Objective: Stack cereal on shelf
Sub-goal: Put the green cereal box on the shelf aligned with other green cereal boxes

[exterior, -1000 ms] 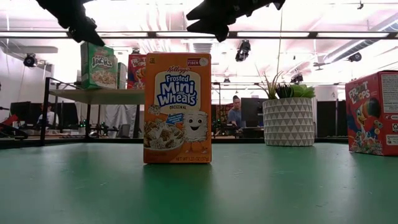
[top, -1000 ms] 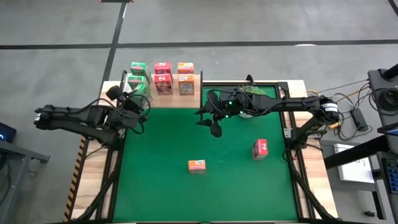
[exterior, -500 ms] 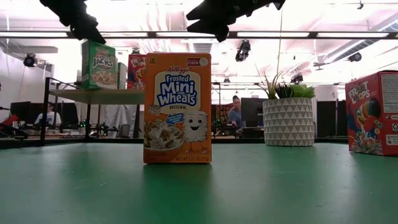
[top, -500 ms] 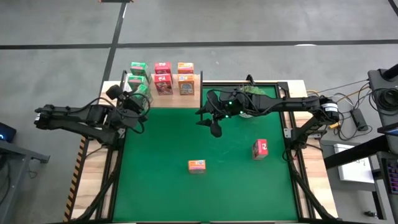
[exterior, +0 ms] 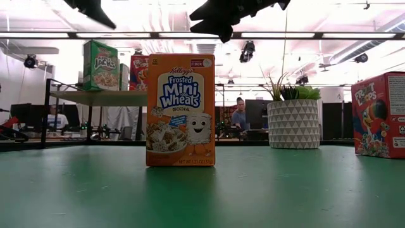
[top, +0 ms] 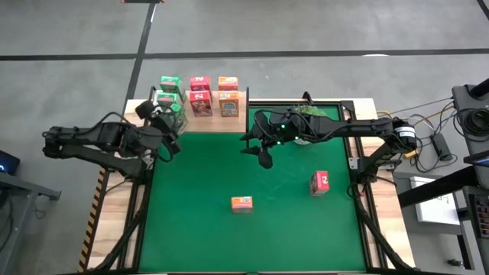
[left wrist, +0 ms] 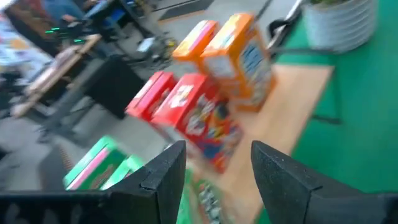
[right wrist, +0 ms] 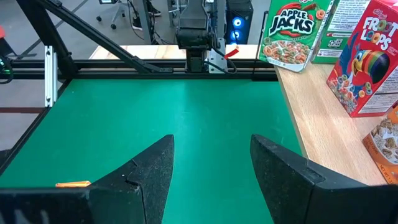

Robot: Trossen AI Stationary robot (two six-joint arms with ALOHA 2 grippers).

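My left gripper [top: 170, 131] hangs at upper left, just above the shelf [top: 200, 114] holding cereal boxes [top: 200, 95]. My right gripper [top: 262, 155] sits at center; two boxes [top: 242, 203] [top: 319, 182] stand lower center and lower right.

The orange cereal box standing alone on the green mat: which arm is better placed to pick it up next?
Probably the right. Its open, empty hand hovers over the mat, nearer the orange box. The left hand, also open and empty, is by the shelf at the mat's far left corner.
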